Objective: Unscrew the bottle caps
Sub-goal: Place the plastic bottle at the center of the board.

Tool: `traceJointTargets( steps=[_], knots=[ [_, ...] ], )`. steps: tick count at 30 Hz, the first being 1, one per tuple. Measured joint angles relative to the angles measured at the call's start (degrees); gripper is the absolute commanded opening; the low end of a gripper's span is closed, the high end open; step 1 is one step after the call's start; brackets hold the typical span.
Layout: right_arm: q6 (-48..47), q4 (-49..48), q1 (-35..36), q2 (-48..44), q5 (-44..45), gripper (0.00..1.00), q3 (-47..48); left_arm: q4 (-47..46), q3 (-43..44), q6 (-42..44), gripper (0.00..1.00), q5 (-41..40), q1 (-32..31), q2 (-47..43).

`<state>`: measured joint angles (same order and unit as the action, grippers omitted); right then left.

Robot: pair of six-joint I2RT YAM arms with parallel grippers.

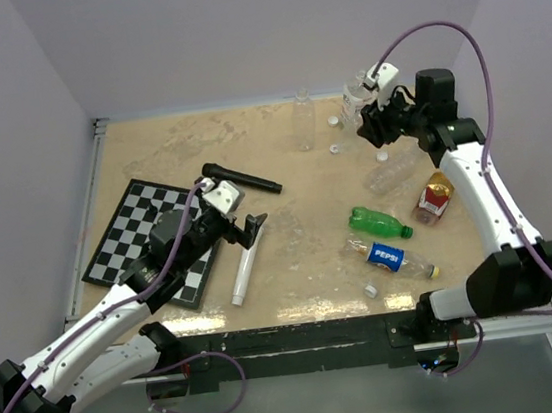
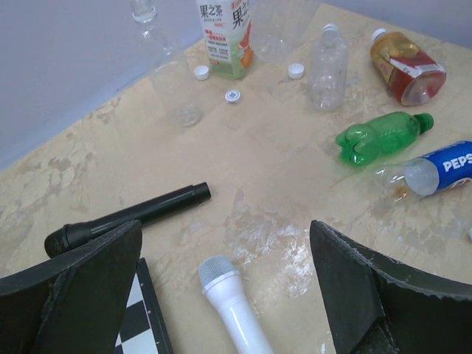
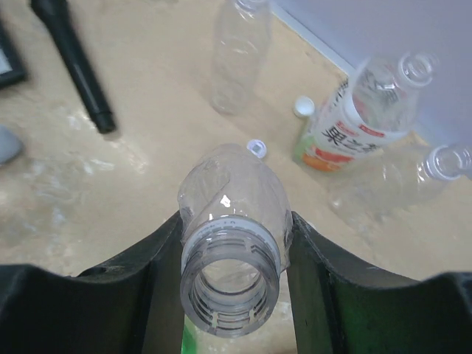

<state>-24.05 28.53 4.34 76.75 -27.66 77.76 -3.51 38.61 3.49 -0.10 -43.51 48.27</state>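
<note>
My right gripper is shut on a clear bottle whose capless open neck faces the wrist camera; from above the right gripper is at the far right. Loose white bottle caps lie on the table beyond it. More white caps show in the left wrist view, and one lies near the front edge. My left gripper is wide open and holds nothing, above a white microphone.
A chessboard and a black microphone lie at the left. An uncapped tea bottle and a clear bottle stand at the back. An uncapped clear bottle, brown bottle, green bottle and Pepsi bottle lie on the right.
</note>
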Motion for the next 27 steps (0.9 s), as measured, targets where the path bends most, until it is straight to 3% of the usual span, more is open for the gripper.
traceJointTargets(
  steps=[9, 27],
  knots=[
    [-0.35, 0.44, -0.02, 14.49, 13.09, 0.41, 2.75, 3.23, 0.0, 1.11, 1.0, -0.2, 0.0, 2.01],
    [1.05, -0.26, -0.02, 25.44, 16.24, 0.69, 9.66, 3.43, 0.0, 2.16, 1.0, -0.22, 0.0, 2.01]
  ],
)
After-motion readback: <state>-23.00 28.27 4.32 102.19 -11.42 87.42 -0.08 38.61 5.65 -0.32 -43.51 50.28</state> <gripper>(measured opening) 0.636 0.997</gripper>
